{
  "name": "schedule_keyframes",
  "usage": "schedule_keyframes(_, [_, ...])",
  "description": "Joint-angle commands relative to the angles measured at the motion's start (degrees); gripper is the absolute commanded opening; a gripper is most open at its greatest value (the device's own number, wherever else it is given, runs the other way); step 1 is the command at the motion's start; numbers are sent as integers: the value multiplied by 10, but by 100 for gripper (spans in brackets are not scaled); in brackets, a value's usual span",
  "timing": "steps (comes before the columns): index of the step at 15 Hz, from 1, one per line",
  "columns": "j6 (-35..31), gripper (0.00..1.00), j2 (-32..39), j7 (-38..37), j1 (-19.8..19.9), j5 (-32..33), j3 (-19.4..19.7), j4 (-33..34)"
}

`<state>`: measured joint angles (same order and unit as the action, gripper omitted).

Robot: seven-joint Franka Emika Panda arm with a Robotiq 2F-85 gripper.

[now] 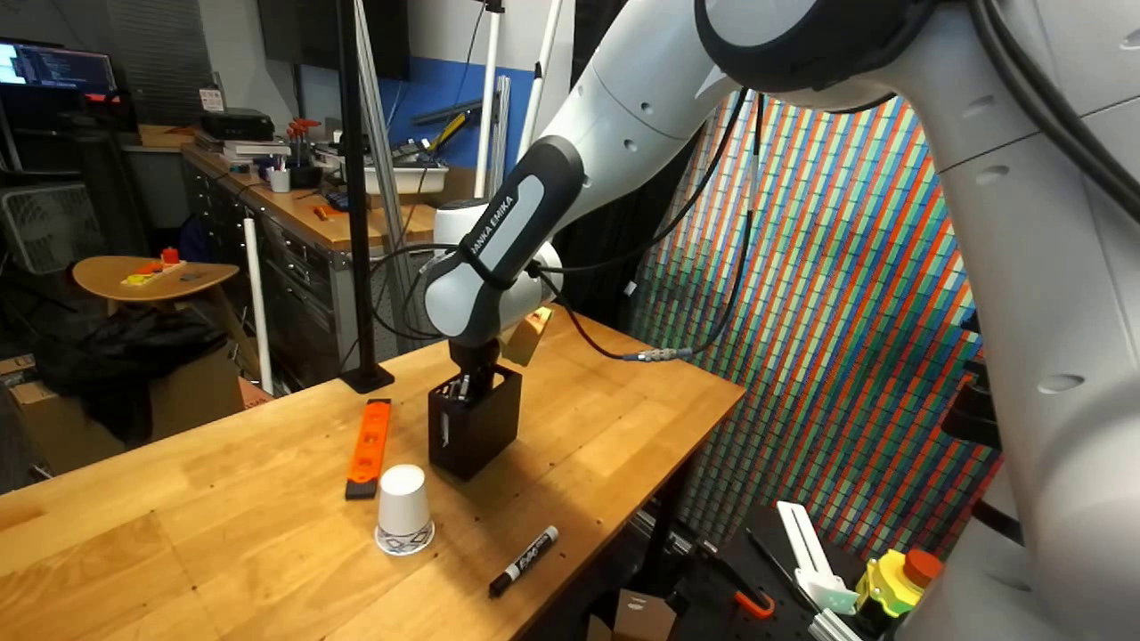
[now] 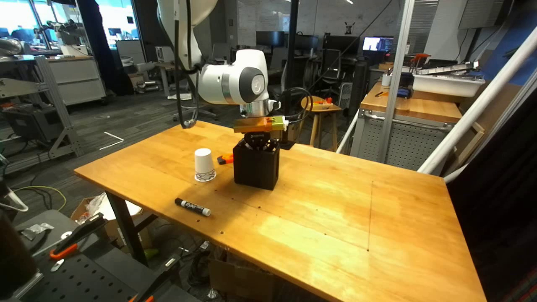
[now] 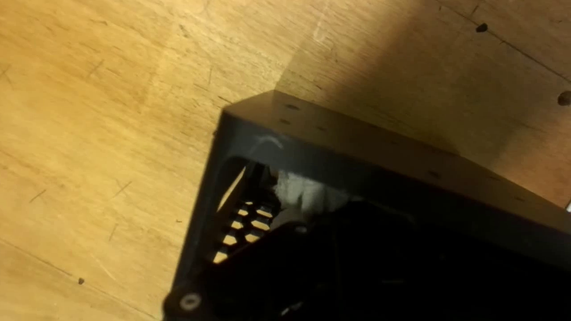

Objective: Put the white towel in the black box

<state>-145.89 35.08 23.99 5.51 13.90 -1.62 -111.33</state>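
The black box (image 1: pixel 472 432) stands upright on the wooden table; it also shows in an exterior view (image 2: pixel 256 167) and in the wrist view (image 3: pixel 339 156). My gripper (image 1: pixel 478 381) points down into the box's open top, with its fingers below the rim; its upper part shows in an exterior view (image 2: pixel 257 139). The white towel (image 3: pixel 305 194) shows in part inside the box in the wrist view, beside the dark gripper. The rest of the towel is hidden by the gripper and the box walls. The fingertips are lost in shadow, so I cannot tell whether they hold the towel.
An upside-down white paper cup (image 1: pixel 403 507) stands near the box. An orange level (image 1: pixel 369 448) lies beside it. A black and white marker (image 1: pixel 524 561) lies near the table's edge. A black post (image 1: pixel 358 196) stands at the table's far edge.
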Motion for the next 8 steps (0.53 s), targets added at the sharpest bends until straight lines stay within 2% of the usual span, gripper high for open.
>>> schedule_keyframes(1, [4,0,9,20,10,-19,-17,4])
schedule_keyframes(8, [24,0,-48,16,7,3,6,13])
